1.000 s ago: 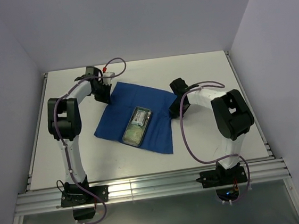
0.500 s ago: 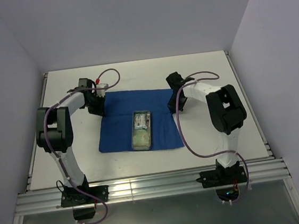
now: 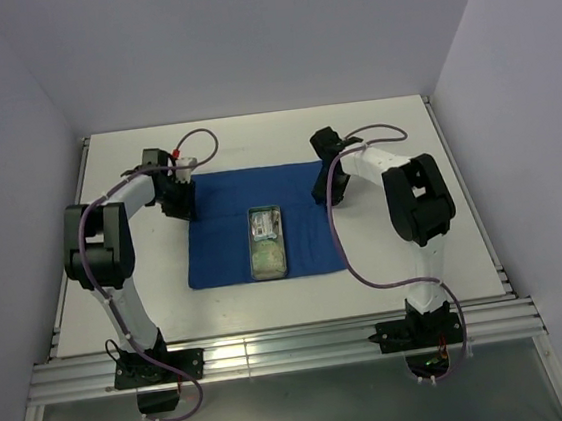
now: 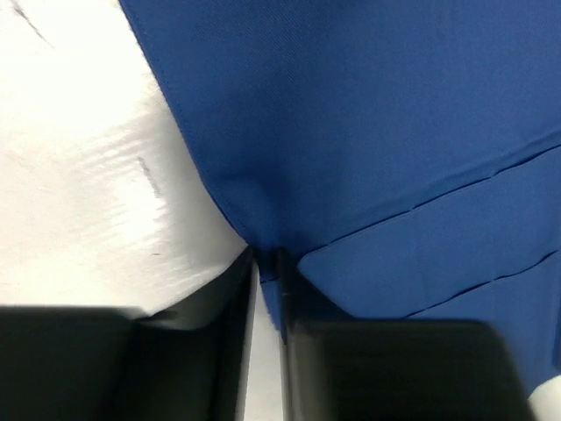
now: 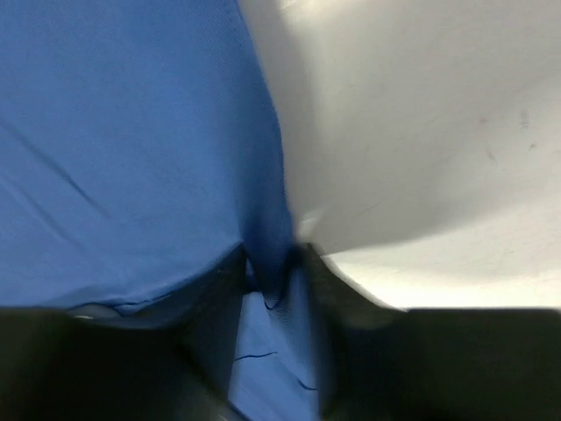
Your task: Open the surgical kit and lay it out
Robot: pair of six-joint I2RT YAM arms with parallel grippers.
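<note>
The surgical kit's royal-blue cloth [image 3: 219, 239] lies spread flat as a rectangle mid-table. A small steel tray [image 3: 267, 242] holding whitish-green packets [image 3: 268, 260] rests at the middle of its near edge. My left gripper [image 3: 182, 203] is low at the cloth's left edge. In the left wrist view the left gripper [image 4: 267, 259] has its fingers a narrow gap apart, with the cloth [image 4: 351, 132] edge lying between them. My right gripper [image 3: 325, 188] is at the right edge. In the right wrist view the right gripper [image 5: 273, 259] is slightly open, with a fold of cloth [image 5: 131, 132] between the fingers.
The white table [image 3: 407, 258] has raised rails along its left edge [image 3: 73, 242] and right edge [image 3: 466, 201]. Purple cables [image 3: 346, 254] loop from both arms over the table. Grey walls enclose the back and sides.
The cloth has turned from a skewed diamond to a squared rectangle as both grippers drew its left and right edges apart. The tray turned with it. Both grippers' jaws have parted slightly.
</note>
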